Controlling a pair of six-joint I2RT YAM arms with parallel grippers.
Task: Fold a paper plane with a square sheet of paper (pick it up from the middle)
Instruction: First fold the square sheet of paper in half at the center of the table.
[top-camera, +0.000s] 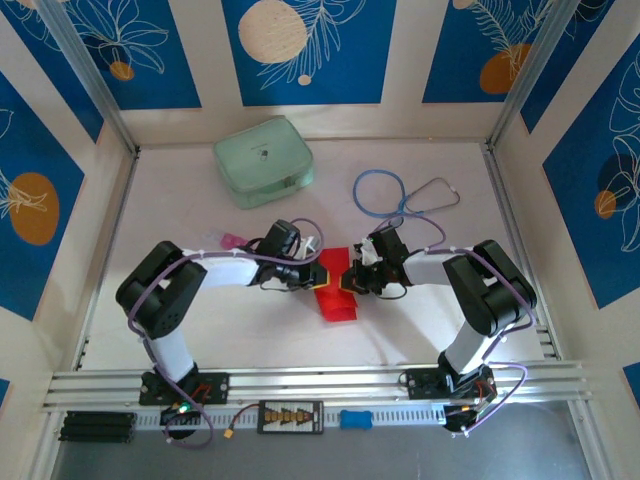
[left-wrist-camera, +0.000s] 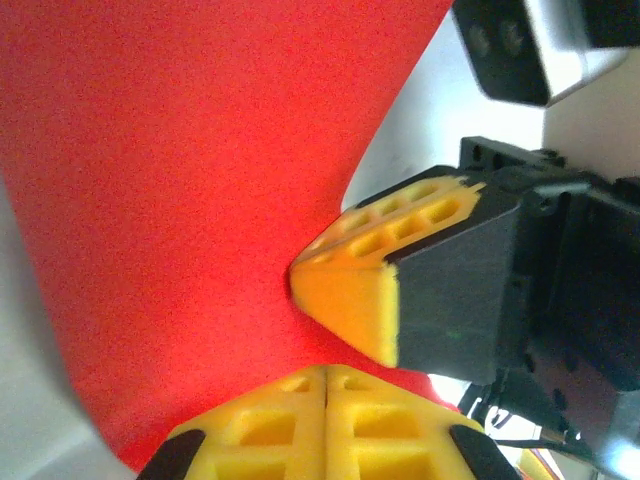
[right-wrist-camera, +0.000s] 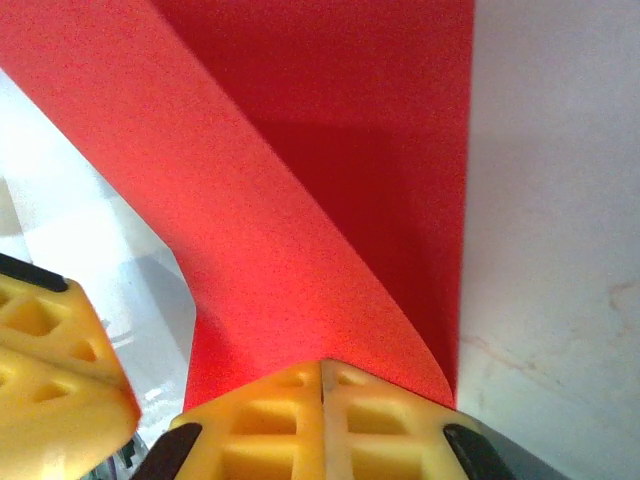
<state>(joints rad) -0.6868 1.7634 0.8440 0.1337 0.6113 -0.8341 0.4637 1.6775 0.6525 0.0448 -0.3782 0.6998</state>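
**Ana:** From the top camera, where is the paper?

**Ben:** The red sheet of paper (top-camera: 336, 296) lies on the white table (top-camera: 240, 330), in the middle between the two arms. It is partly folded. The left claw (top-camera: 316, 272) and the right claw (top-camera: 352, 276) meet over its middle, very near each other. From this height I cannot tell how their fingers stand.

**Ana:** What else is on the table?

**Ben:** A pale green case (top-camera: 263, 162) at the back, a looped blue cord (top-camera: 378, 192) to its right, and a small pink object (top-camera: 232, 240) beside the left arm. All are apart from the paper.

**Ana:** And the left wrist camera?

**Ben:** The yellow fingers (left-wrist-camera: 270, 425) of the left claw are pressed together with no gap between them. The red sheet (left-wrist-camera: 180, 200) runs down right into their tips, so the claw is clenched on the paper. The yellow tip of the right claw (left-wrist-camera: 345, 295) comes in from the right and touches the edge of the sheet just above.

**Ana:** The right wrist camera?

**Ben:** It is the same there. The fingers (right-wrist-camera: 380, 430) of the right claw are squeezed together, and two layers of the red sheet (right-wrist-camera: 300, 200) come together at their tips, so it grips the paper. A raised flap curves to the left, and the darker layer lies under it. The left claw's fingers (right-wrist-camera: 50, 350) are at the lower left, just beside.
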